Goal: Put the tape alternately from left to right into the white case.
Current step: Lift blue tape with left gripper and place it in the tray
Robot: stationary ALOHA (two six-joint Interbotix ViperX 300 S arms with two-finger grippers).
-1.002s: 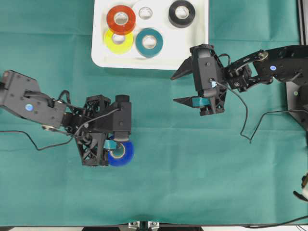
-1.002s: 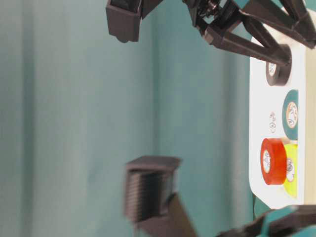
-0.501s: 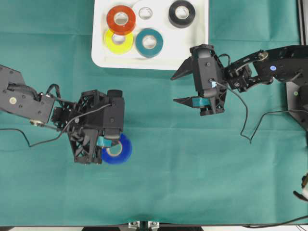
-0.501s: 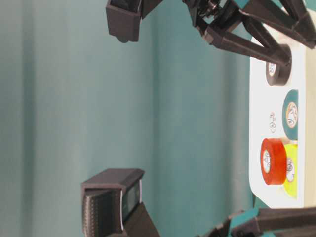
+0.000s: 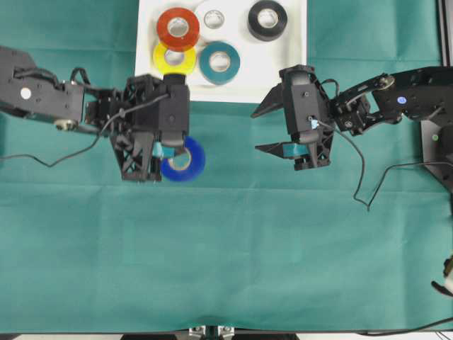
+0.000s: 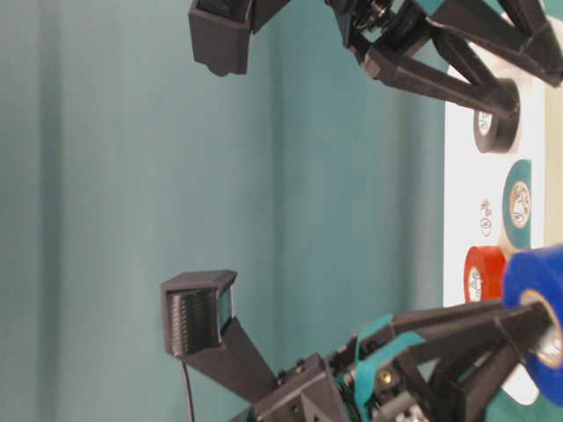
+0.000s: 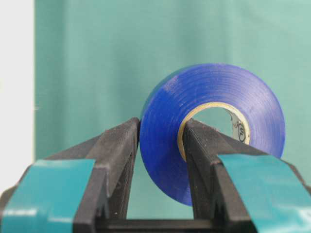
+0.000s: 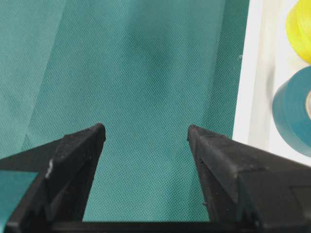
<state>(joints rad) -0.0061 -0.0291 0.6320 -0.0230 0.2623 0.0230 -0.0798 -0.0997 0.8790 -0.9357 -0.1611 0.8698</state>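
The blue tape (image 5: 190, 160) hangs off the green cloth just below the white case (image 5: 283, 67). My left gripper (image 5: 172, 153) is shut on it. In the left wrist view one finger is outside the blue tape's (image 7: 163, 145) wall and the other is in its core. The white case holds red (image 5: 178, 27), yellow (image 5: 175, 59), teal (image 5: 219, 62), black (image 5: 267, 19) and pale (image 5: 214, 19) rolls. My right gripper (image 5: 264, 127) hovers open and empty beside the case's lower right corner, with only cloth between its jaws (image 8: 146, 133).
The green cloth (image 5: 283, 248) covers the table. The case's edge (image 8: 250, 97) shows at the right of the right wrist view, with the teal roll (image 8: 294, 111) inside it. The case's rim (image 7: 14, 97) lies at the left of the left wrist view.
My left gripper has carried the blue tape from the lower left of the cloth up toward the case. The right arm has stayed still.
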